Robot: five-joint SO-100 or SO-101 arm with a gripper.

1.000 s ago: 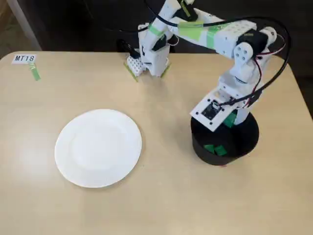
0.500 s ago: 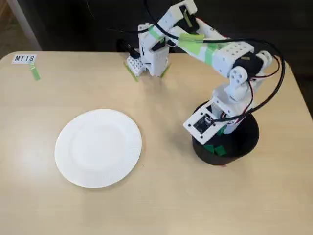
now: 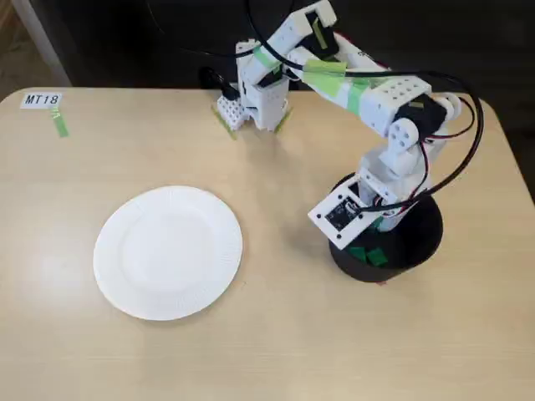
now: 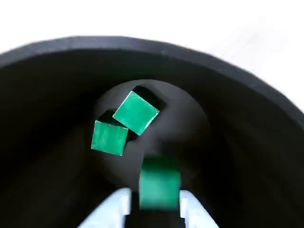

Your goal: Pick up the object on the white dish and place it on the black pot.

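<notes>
The white dish (image 3: 167, 251) lies bare at the table's left centre in the fixed view. The black pot (image 3: 428, 238) stands to its right, and my gripper (image 3: 376, 242) reaches down into it. In the wrist view I look into the pot (image 4: 57, 95). Two green cubes (image 4: 135, 112) (image 4: 109, 137) lie on its bottom. A third green cube (image 4: 159, 183) shows blurred between my white fingertips (image 4: 122, 204), with a small gap on its left side. My gripper (image 4: 155, 209) looks slightly open. Green pieces (image 3: 368, 255) show inside the pot in the fixed view.
The arm's base (image 3: 259, 100) stands at the table's far edge. A label reading MT18 (image 3: 42, 99) and a strip of green tape (image 3: 60, 125) sit at the far left corner. The table's right edge runs well to the right of the pot.
</notes>
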